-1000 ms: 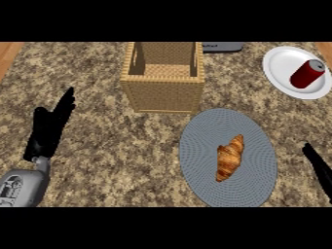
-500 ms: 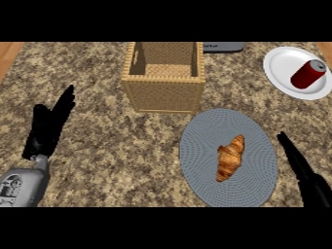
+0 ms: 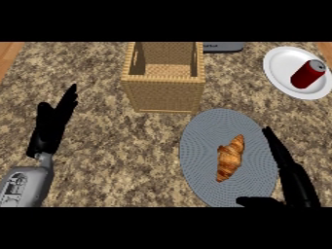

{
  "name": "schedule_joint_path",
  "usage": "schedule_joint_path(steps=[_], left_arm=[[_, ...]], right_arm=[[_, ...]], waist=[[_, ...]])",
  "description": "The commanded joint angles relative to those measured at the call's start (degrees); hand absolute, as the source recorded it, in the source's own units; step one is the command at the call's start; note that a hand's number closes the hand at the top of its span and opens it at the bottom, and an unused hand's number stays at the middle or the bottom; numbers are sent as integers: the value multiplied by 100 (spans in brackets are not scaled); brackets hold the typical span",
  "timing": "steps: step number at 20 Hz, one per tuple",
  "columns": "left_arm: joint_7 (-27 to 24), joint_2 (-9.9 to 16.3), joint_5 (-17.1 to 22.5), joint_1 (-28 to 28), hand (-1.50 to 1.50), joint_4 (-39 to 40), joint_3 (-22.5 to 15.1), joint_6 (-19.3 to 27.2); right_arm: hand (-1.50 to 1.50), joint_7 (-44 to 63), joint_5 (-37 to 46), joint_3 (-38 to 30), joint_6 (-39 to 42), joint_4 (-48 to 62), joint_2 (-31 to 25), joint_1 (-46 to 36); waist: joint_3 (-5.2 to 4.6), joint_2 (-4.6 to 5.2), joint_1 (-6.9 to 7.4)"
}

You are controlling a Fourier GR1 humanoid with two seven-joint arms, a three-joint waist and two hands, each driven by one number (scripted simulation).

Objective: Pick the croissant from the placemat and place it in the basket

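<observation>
You see the golden-brown crescent croissant lying on the round grey woven placemat, a little toward the mat's 3 o'clock side, its long axis running from about 1 o'clock to 7 o'clock. Nothing touches it. The placemat sits on the speckled brown granite counter, at 5 o'clock from the counter's middle. The tall square tan wicker basket stands at 11 o'clock from the placemat, its lower corner just beside the mat's upper rim; you can look straight down into its open top. Your right hand comes in from the lower edge at 5 o'clock, fingers straight and pointing toward 12 o'clock, lying over the mat's right rim just beside the croissant but apart from it, with the thumb spread out toward 9 o'clock over the mat's lower right edge; it holds nothing. Your left hand rests at 9 o'clock, fingers straight and up, holding nothing, well apart from basket and mat. At 1 o'clock a round white plate carries a red cylindrical can lying tilted. A dark grey flat object shows behind the basket at 12 o'clock.
</observation>
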Motion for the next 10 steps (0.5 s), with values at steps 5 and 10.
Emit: schedule_joint_path(steps=[5,10], left_arm=[[-153,-109,-201,219,0,-116,111,-130],[107,-201,-172,-1,0,21,248,-273]], right_arm=[[-150,175,367,119,-115,675,454,-684],[-150,169,367,63,75,458,373,-524]], waist=[[0,0,15],[0,-2,-2]])
